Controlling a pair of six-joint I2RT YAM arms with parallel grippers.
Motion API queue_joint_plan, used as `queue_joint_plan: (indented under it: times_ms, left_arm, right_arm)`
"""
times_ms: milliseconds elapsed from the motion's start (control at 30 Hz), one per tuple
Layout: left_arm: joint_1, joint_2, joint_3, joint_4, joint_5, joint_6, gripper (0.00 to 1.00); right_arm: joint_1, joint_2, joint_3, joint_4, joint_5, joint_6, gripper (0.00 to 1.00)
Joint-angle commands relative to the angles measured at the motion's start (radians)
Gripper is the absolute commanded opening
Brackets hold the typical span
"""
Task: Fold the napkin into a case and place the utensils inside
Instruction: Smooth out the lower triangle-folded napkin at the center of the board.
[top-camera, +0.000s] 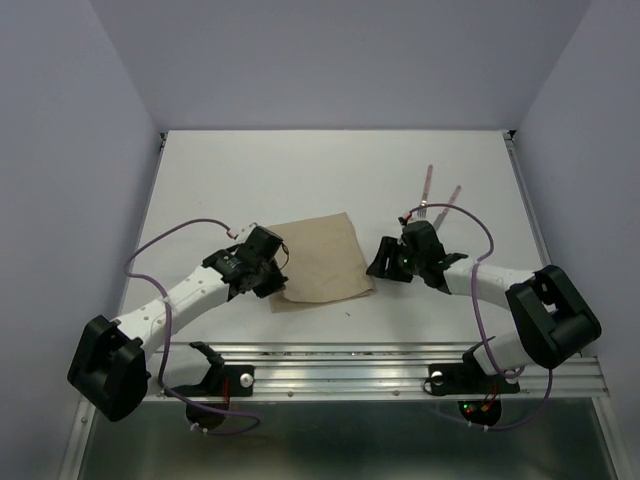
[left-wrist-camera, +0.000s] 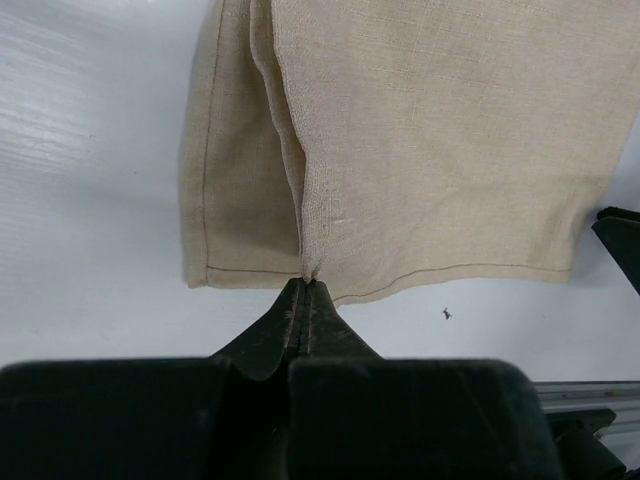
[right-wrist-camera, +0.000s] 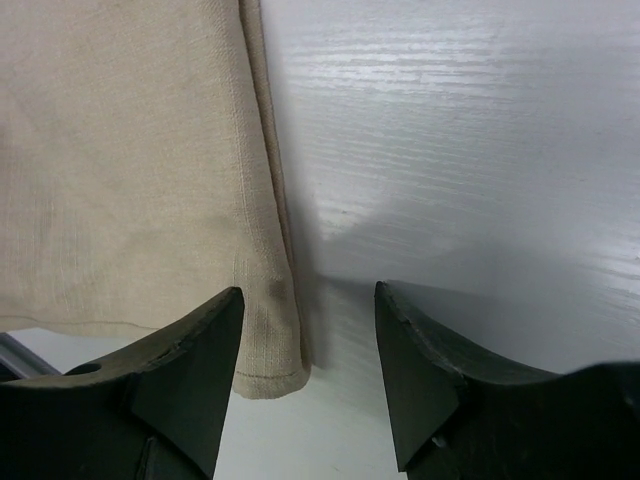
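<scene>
The tan napkin (top-camera: 322, 260) lies folded on the white table, between the two arms. My left gripper (top-camera: 272, 283) is shut on a pinch of its near left hem, and a raised pleat runs up the napkin (left-wrist-camera: 420, 130) from the closed fingertips (left-wrist-camera: 308, 290). At the napkin's right edge my right gripper (top-camera: 378, 262) stands open; the folded corner of the napkin (right-wrist-camera: 262, 340) lies just inside its left finger (right-wrist-camera: 205, 350), with bare table between the fingers. Two utensils with pinkish handles (top-camera: 428, 182) (top-camera: 452, 197) lie behind the right gripper. No case shows.
A metal rail (top-camera: 400, 362) runs along the near table edge, where both arm bases are bolted. Purple cables loop beside each arm. Grey walls close the table at left, right and back. A small dark speck (left-wrist-camera: 446, 314) lies near the napkin's hem.
</scene>
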Motion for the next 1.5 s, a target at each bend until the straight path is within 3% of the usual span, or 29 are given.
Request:
queue_joint_plan:
  times_ms: [0, 200, 433, 733, 900, 1100, 1467]
  left_arm:
    - [-0.003, 0.004, 0.021, -0.047, -0.035, 0.0, 0.0]
    - [-0.002, -0.003, 0.028, -0.043, -0.047, -0.004, 0.0]
    - [-0.002, 0.035, 0.027, -0.017, -0.032, 0.006, 0.0]
    - [-0.002, 0.052, 0.028, -0.01, -0.041, 0.013, 0.0]
    - [-0.002, 0.047, 0.031, -0.021, -0.055, 0.004, 0.0]
    - [0.0, 0.044, 0.053, -0.015, -0.058, 0.0, 0.0]
    - [0.001, 0.041, 0.082, -0.03, -0.073, -0.01, 0.0]
  right_arm:
    - [-0.005, 0.026, 0.001, 0.013, -0.11, -0.06, 0.6]
    - [-0.005, 0.068, -0.036, 0.089, -0.282, -0.072, 0.56]
    - [0.023, 0.083, -0.026, 0.093, -0.296, -0.077, 0.51]
    - [0.053, 0.0, -0.024, -0.035, -0.158, -0.111, 0.64]
    - [0.09, -0.215, -0.103, -0.109, 0.012, -0.08, 0.64]
    - [0.145, -0.374, -0.183, -0.1, 0.072, -0.05, 0.46]
    - [0.247, -0.221, -0.161, 0.02, 0.1, 0.055, 0.4]
